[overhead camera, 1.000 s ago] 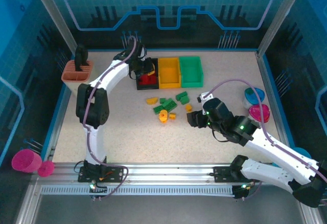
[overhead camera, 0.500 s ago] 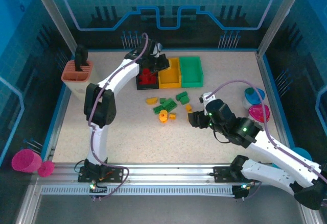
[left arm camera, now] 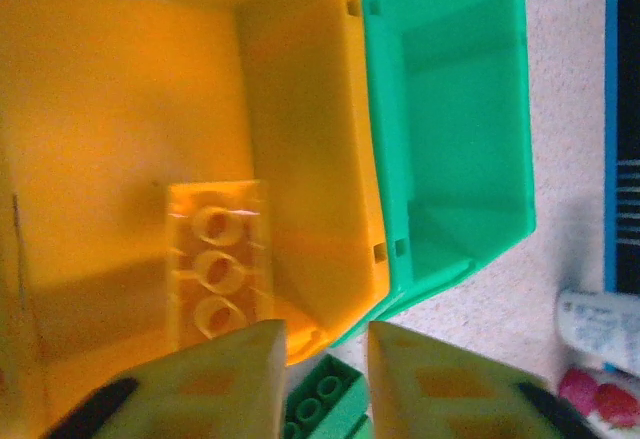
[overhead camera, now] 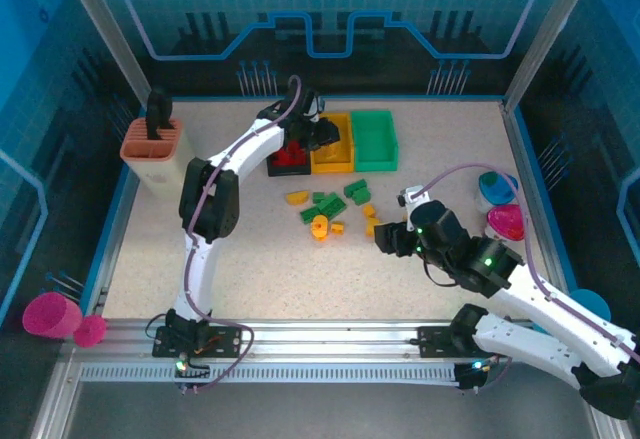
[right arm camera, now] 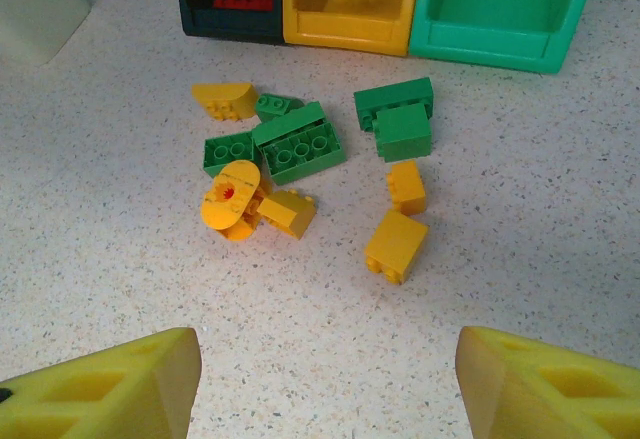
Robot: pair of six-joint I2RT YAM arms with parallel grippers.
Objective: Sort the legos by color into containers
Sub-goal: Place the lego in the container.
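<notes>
**Left jaws barely parted over the yellow bin**

The table (overhead camera: 250, 259) carries three containers in a row toward 12 o'clock: black bin (overhead camera: 272, 169), yellow bin (left arm camera: 300, 109) and green bin (left arm camera: 460, 109), with the yellow and green walls touching. The left gripper (left arm camera: 325, 359) hangs over the yellow bin, its jaws narrowly parted with nothing between them. The right gripper (right arm camera: 325, 379) sits at 4 o'clock of the loose legos (right arm camera: 300, 144), with its jaws wide and bare. Those green and yellow bricks cluster mid-table. One yellow brick (left arm camera: 217, 264) lies flat on the yellow bin's floor. The red pieces (overhead camera: 290, 154) in the black bin look like several, but the left arm hides part of them.
</notes>
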